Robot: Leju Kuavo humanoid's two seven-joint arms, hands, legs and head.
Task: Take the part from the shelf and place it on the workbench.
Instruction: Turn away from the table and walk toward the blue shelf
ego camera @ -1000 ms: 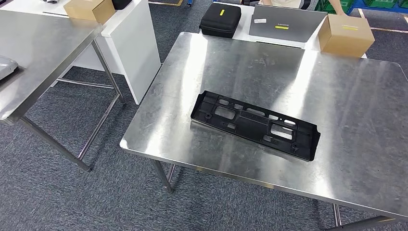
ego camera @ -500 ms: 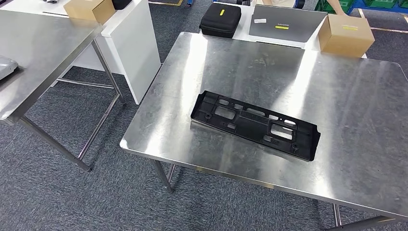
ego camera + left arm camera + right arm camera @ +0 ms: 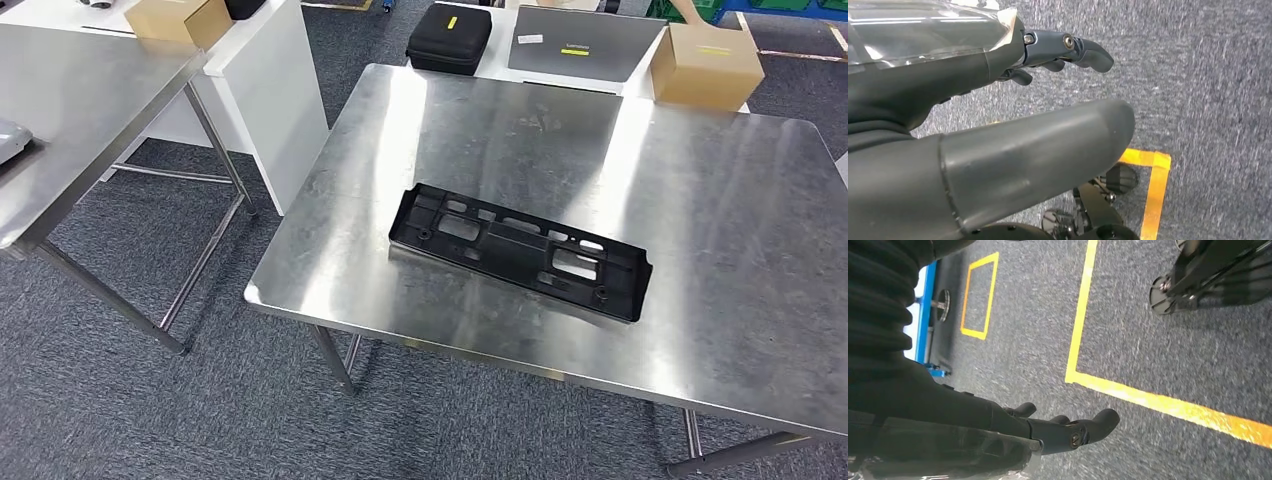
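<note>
Though tiny, yellow labels (image 3: pixel 452 22) (writing unreadable).

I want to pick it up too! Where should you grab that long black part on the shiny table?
Probably the near long edge of the black part, from the table's front: it lies flat, and its rim and cut-out holes give fingers a hold.

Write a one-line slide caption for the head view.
Black plastic part lying flat on the steel workbench, with a black case and cardboard box on the white table behind.

Whole head view shifted — camera motion, not the part (image 3: pixel 519 251) — slightly.
</note>
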